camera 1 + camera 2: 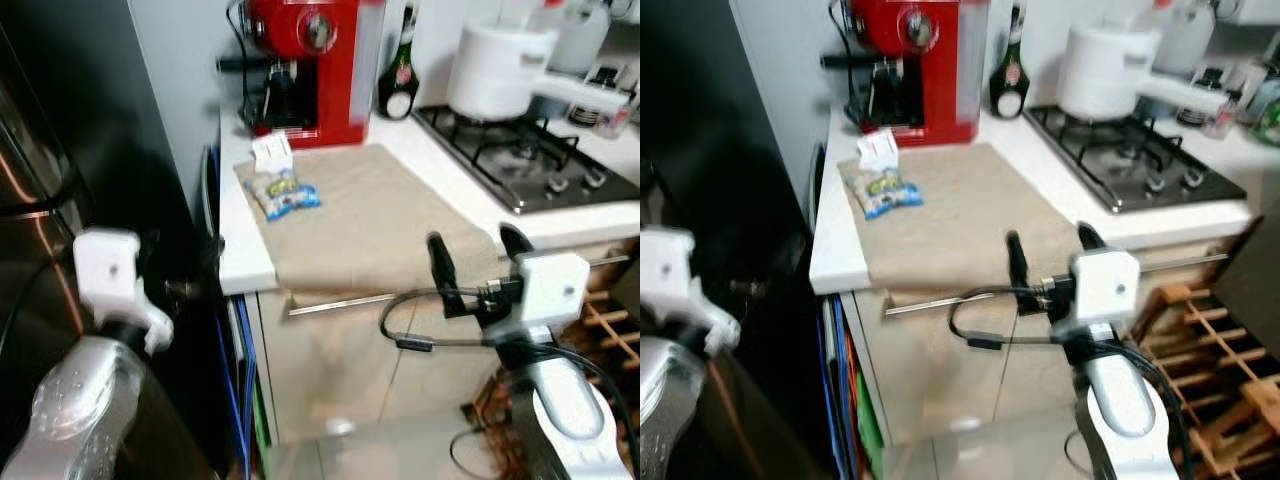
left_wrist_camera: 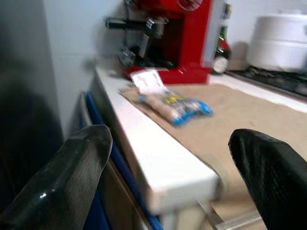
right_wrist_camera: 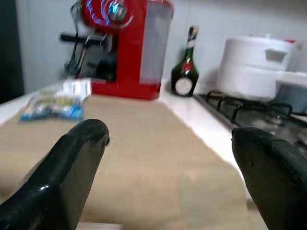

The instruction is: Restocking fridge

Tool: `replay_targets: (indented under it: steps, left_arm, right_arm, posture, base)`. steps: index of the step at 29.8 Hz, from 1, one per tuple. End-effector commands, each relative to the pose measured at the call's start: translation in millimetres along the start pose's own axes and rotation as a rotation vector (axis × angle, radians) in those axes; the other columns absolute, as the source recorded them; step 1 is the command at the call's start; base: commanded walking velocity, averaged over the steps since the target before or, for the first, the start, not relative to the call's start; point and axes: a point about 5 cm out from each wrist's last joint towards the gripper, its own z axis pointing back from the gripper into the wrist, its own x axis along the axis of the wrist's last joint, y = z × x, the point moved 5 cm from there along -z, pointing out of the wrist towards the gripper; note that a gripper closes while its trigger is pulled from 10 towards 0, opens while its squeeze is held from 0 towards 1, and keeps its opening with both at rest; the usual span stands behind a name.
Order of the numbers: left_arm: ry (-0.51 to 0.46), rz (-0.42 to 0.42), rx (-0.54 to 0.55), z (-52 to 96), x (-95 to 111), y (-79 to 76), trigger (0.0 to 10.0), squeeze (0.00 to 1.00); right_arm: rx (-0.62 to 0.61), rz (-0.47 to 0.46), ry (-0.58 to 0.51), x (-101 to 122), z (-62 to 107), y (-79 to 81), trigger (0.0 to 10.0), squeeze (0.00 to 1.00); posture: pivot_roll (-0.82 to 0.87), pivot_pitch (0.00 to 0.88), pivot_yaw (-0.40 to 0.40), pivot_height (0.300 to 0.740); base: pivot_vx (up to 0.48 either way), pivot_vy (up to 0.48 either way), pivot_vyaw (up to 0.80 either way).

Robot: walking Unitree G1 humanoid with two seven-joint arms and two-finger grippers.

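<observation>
A clear snack packet with blue ends (image 1: 283,194) lies on a beige cloth (image 1: 380,220) at the counter's left end. A small white packet (image 1: 272,152) stands just behind it. The dark fridge (image 1: 60,150) is at my left. My left gripper (image 2: 170,140) is open and empty, held low beside the fridge, level with the counter edge and pointing at the snack packet (image 2: 175,106). My right gripper (image 1: 475,250) is open and empty too, in front of the counter's front edge, facing the cloth (image 3: 144,158).
A red coffee machine (image 1: 305,65), a green bottle (image 1: 398,80) and a white pot (image 1: 497,68) on a gas hob (image 1: 530,160) line the back. Blue flat items (image 1: 235,380) fill the gap beside the fridge. A wooden rack (image 1: 610,320) stands low right.
</observation>
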Motion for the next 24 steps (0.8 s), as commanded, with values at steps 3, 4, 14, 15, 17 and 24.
replay_targets:
  steps: [3, 4, 14, 15, 17, 24]
  left_arm:
    - [0.055, 0.027, -0.061, 14.4, -16.4, -22.5, 10.0, 0.0]
    - [0.065, 0.056, -0.024, 17.4, -18.0, -21.5, 10.0, 0.0]
    - [-0.032, 0.026, 0.105, -2.2, 4.3, 4.1, 10.0, 0.0]
    - [-0.032, 0.022, 0.099, -3.0, 4.5, 2.0, 10.0, 0.0]
    - [-0.031, 0.02, 0.096, -3.2, 4.5, 0.6, 10.0, 0.0]
    - [-0.01, 0.019, 0.119, -9.3, 3.3, 0.4, 10.0, 0.0]
  right_arm:
    - [0.04, 0.001, 0.036, -9.0, -2.7, -2.7, 10.0, 0.12]
    - [0.078, -0.003, 0.048, -12.2, -7.2, 2.9, 10.0, 0.11]
    - [0.111, -0.067, 0.026, -5.8, -29.3, 13.1, 10.0, 0.11]
    - [0.112, -0.066, 0.026, -6.3, -29.4, 13.1, 10.0, 0.11]
    - [0.113, -0.066, 0.026, -6.8, -29.1, 13.2, 10.0, 0.11]
    - [0.114, -0.073, 0.037, -10.7, -31.3, 14.4, 10.0, 0.11]
  posture:
    - [-0.04, 0.0, -0.027, 0.74]
    - [-0.03, 0.0, -0.04, 0.74]
    - [-0.03, 0.0, -0.051, 0.74]
    - [-0.03, 0.0, -0.051, 0.74]
    - [-0.03, 0.0, -0.048, 0.74]
    - [-0.03, 0.0, -0.041, 0.74]
  base:
    - [0.0, 0.0, 0.0]
    - [0.0, 0.0, 0.0]
    - [0.258, 0.05, 0.0]
    - [0.446, 0.0, 0.0]
    - [0.446, 0.0, 0.0]
    - [0.444, 0.0, 0.0]
